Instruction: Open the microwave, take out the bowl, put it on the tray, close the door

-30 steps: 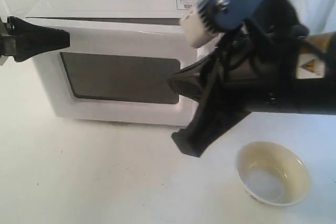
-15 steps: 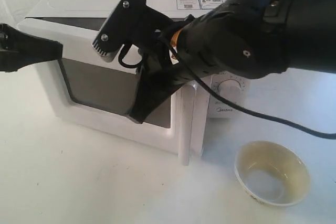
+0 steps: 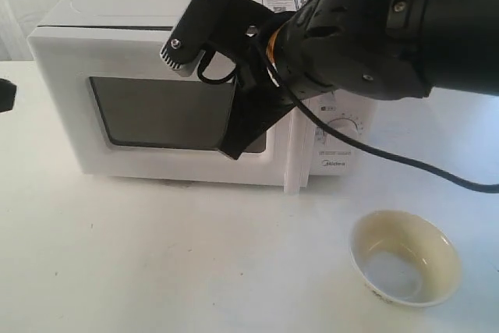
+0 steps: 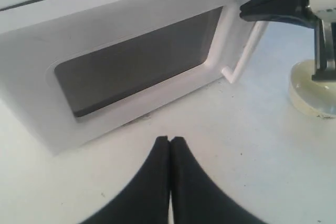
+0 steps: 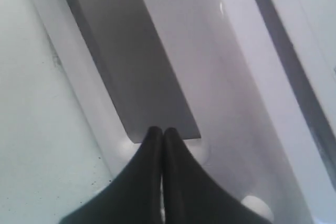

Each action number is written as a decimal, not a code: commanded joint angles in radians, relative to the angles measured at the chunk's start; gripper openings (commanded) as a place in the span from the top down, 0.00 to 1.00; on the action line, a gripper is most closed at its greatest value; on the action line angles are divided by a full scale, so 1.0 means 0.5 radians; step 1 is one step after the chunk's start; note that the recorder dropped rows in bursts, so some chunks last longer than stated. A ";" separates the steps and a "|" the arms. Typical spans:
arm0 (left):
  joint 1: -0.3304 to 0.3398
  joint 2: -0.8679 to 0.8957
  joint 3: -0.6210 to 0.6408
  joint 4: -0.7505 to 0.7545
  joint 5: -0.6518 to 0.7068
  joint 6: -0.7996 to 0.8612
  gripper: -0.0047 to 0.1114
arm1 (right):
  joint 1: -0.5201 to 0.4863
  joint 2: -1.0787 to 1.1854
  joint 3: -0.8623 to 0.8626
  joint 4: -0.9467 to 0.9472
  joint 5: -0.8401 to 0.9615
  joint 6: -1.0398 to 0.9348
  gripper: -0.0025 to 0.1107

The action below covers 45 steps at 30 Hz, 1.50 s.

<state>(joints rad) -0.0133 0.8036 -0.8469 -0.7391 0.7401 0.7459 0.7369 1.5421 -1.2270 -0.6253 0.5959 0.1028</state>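
The white microwave [image 3: 156,33] stands at the back with its door [image 3: 70,115] slightly ajar and the bar handle [image 3: 292,157] upright. My right gripper [image 3: 234,151] is shut, with nothing between its fingers, and its tips rest at the lower corner of the dark window [image 5: 131,61]. The right wrist view shows those tips [image 5: 161,130] against the door. The cream-yellow bowl [image 3: 404,265] sits upright and empty on the white surface in front of the knobs. My left gripper [image 4: 169,140] is shut and empty, well above the table, away from the door [image 4: 31,77]. No tray is in view.
The right arm's bulky black body [image 3: 390,29] hangs over the microwave's top right and hides the upper knob; the lower knob [image 3: 340,124] shows. Only a dark tip of the left arm [image 3: 6,96] shows at the left edge. Bare white tabletop [image 3: 156,263] lies in front.
The door has swung from ajar to nearly shut with the right gripper against it. The left gripper has pulled back leftward, almost out of the exterior view. The bowl has stayed put.
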 commanded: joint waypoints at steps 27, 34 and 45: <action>0.000 -0.772 0.253 0.761 0.112 -0.789 0.96 | -0.269 0.113 -0.037 -0.538 -0.169 0.602 0.98; 0.000 -0.794 0.253 0.856 0.186 -0.828 0.96 | -0.269 0.113 -0.037 -0.523 -0.177 0.602 0.98; 0.000 -0.794 0.253 0.882 0.196 -0.828 0.96 | -0.206 -0.147 -0.033 -0.172 -0.004 0.574 0.98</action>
<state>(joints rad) -0.0133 0.4123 -0.7232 -0.2857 0.8272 0.3405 0.6219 1.5319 -1.2341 -0.7505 0.5515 0.3949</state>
